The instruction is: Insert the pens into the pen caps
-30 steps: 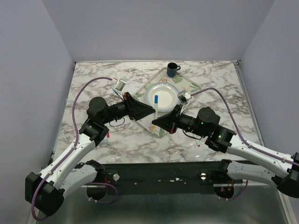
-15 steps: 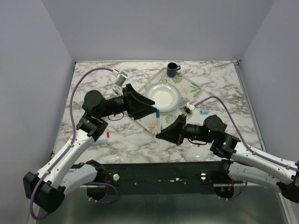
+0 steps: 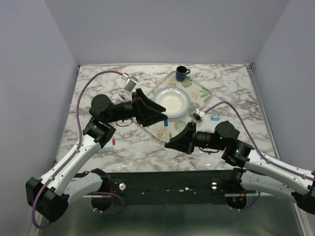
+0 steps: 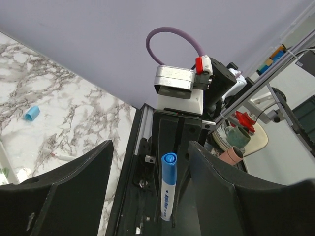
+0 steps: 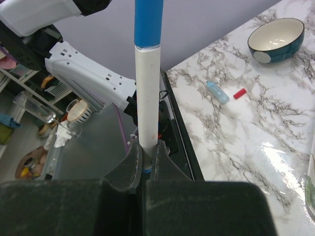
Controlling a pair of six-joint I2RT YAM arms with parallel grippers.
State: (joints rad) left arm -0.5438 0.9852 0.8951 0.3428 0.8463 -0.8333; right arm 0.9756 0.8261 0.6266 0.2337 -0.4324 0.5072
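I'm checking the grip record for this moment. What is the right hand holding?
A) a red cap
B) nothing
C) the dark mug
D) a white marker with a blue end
D: in the right wrist view, the right hand is shut on a white marker, and the marker's blue end points away from the hand.

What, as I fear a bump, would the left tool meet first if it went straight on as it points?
Probably the blue cap on the white marker that the right tool holds, off-centre between the open fingers of the left tool; depth unclear.
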